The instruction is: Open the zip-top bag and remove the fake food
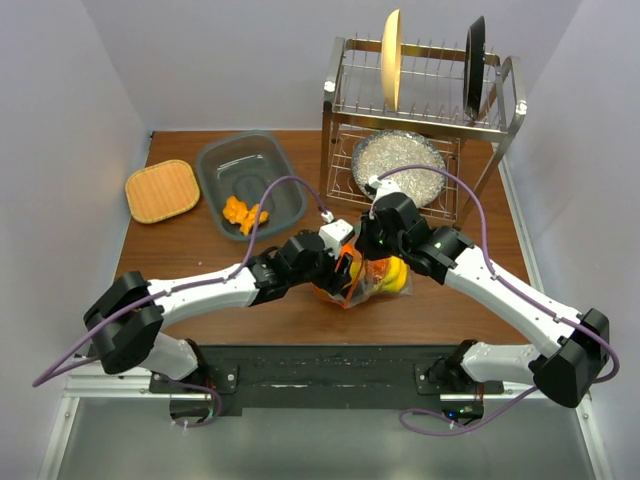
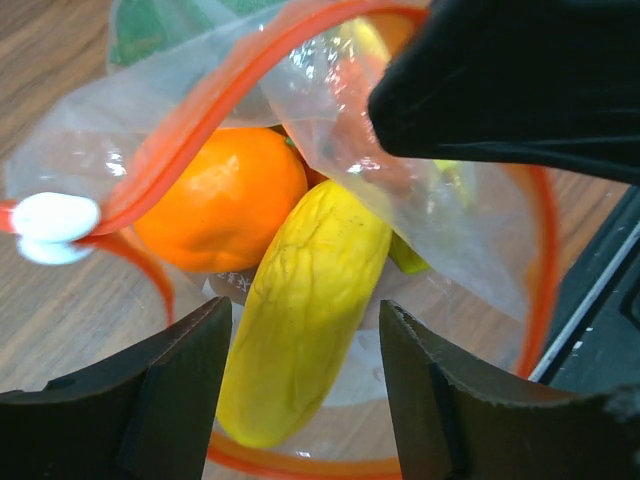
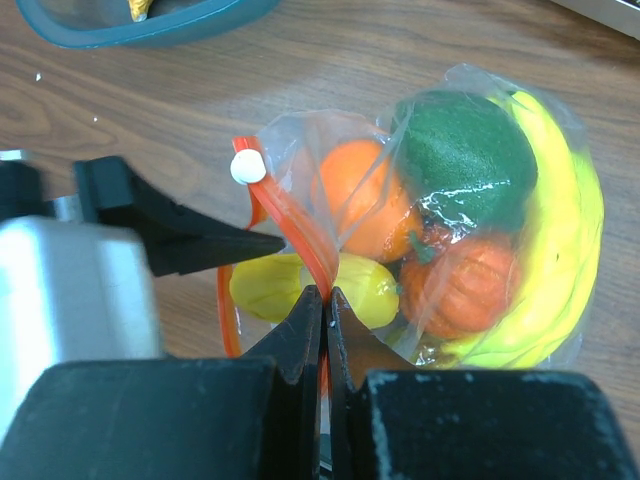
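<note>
Lying on the brown worktop (image 1: 190,245) at the middle of the top view, the zip-top bag (image 1: 365,285) sits between the two arms, its mouth pulled wide, with the fake food inside: an orange (image 2: 225,195), a green piece (image 3: 465,150), a banana bunch (image 3: 560,200) and a lemon (image 2: 310,260). The right gripper (image 3: 326,300) is clamped tight on the orange-red zip strip (image 3: 290,225), below the white slider (image 3: 247,166). The left gripper (image 2: 305,310) has its jaws apart, one on either side of the lemon, low in the left wrist view.
</note>
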Tool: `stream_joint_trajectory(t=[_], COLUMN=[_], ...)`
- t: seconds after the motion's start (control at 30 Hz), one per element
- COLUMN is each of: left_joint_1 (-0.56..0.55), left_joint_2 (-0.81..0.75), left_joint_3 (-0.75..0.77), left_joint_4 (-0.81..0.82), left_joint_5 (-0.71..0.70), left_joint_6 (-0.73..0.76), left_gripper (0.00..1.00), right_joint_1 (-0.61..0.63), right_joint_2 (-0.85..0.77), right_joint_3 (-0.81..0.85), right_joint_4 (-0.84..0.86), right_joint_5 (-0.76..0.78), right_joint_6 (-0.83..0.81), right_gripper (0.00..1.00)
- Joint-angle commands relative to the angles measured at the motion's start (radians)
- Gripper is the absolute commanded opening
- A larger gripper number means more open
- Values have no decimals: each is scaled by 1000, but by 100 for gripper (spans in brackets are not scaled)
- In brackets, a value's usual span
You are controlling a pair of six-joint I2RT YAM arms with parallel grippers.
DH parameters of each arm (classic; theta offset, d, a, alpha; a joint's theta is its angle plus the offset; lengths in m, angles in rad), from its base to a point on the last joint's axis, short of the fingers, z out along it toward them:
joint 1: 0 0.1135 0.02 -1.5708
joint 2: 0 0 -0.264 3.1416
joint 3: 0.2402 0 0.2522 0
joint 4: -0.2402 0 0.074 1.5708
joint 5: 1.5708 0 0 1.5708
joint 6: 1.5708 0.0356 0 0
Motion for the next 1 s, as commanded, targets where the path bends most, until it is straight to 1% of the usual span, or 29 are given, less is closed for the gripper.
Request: stream_joint_trajectory(t=[0.0,0.13,0.23,0.27,0.33,0.37,0.4,0.43,0.47,0.5,0.57,0.63,0.67,0.77,0.97], left_joint_1=[-9,-12,-18,-20,-21,-20,-21,-20,-21,-20,-20,-20,-20,-20,-11], left_joint_2=[57,77,66,56,28,14,4,-21,-32,-42,-65,-78,-76,-79,-168], left_joint_3=[5,-17,-29,-29,-28,-23,-18,-12,4,15,50,75,112,161,144], left_joint_4=[82,111,122,116,105,83,69,50,9,-14,-113,-170,-247,-393,-485], left_joint_5=[20,8,-3,-6,-9,-13,-22,-21,-21,-30,-27,-30,-33,-62,-38], left_joint_6=[34,27,17,14,4,-2,-13,-16,-21,-36,-50,-76,-82,-114,-196], left_gripper=[66,65,59,49,39,27,22,20,13,10,7,6,4,2,4], right_joint_1=[0,0,0,0,-2,0,-2,0,0,-2,0,-2,0,-2,-2], right_joint_2=[-23,-28,-26,-25,-22,-19,-17,-11,-6,-3,4,7,12,21,40], right_joint_3=[-4,-7,-10,-13,-13,-13,-13,-12,-13,-13,-16,-21,-19,-13,-4], right_joint_4=[8,10,11,11,14,14,17,19,20,26,34,52,57,63,71], right_joint_5=[6,4,7,11,14,20,18,20,20,21,23,23,21,26,50], right_joint_6=[6,6,8,9,9,9,9,8,6,11,9,11,14,12,11], right_gripper=[0,0,0,0,0,0,0,0,0,0,0,0,0,0,0])
